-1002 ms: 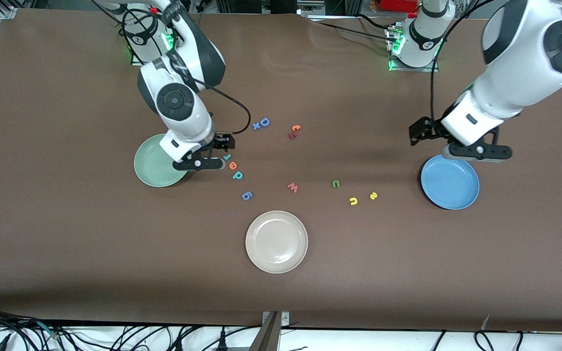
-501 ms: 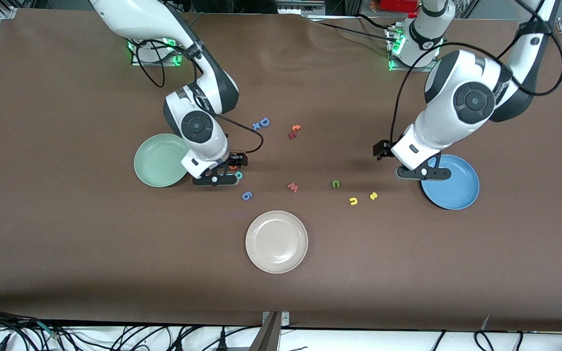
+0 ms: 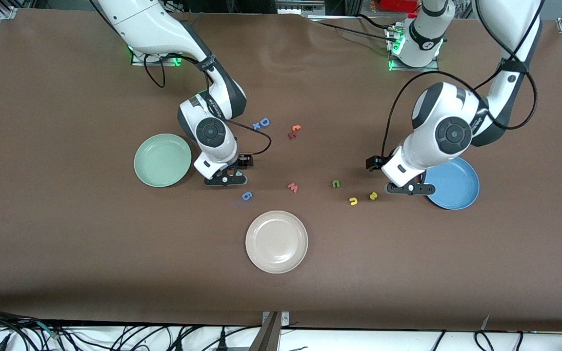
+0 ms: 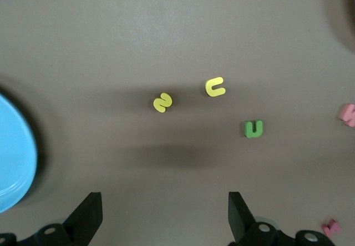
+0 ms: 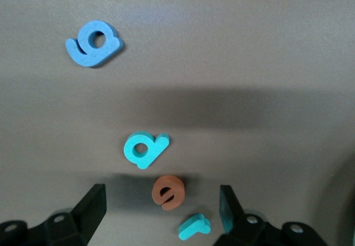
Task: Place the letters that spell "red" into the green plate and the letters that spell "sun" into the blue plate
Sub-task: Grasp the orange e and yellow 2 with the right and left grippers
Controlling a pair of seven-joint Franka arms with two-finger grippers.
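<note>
The foam letters themselves are the only readable writing. The right claw (image 3: 226,180) hangs low over the table with its fingers (image 5: 89,210) spread wide and nothing between them. Directly beneath its opening lie the orange e (image 5: 169,191) and the teal r (image 5: 194,227), with the teal d (image 5: 144,149) just ahead of them and a blue g (image 5: 94,44) farther ahead. The green plate (image 3: 162,160) sits beside this claw, toward the right arm's end of the table, with no letters on it.

The left claw (image 3: 410,189) hovers at the edge of the blue plate (image 3: 454,183), likewise wide open and holding nothing. Ahead of its fingers (image 4: 89,215) lie the yellow s (image 4: 162,102), the yellow u (image 4: 214,86) and the green n (image 4: 253,129), all well apart from the plate, which holds no letters.

Between the two claws rest a pink w (image 3: 292,187), a cream plate (image 3: 276,241), a blue capital D (image 3: 264,122) with a small blue letter beside it, and a red and orange pair (image 3: 294,131). Nothing lies between either claw and its letters.
</note>
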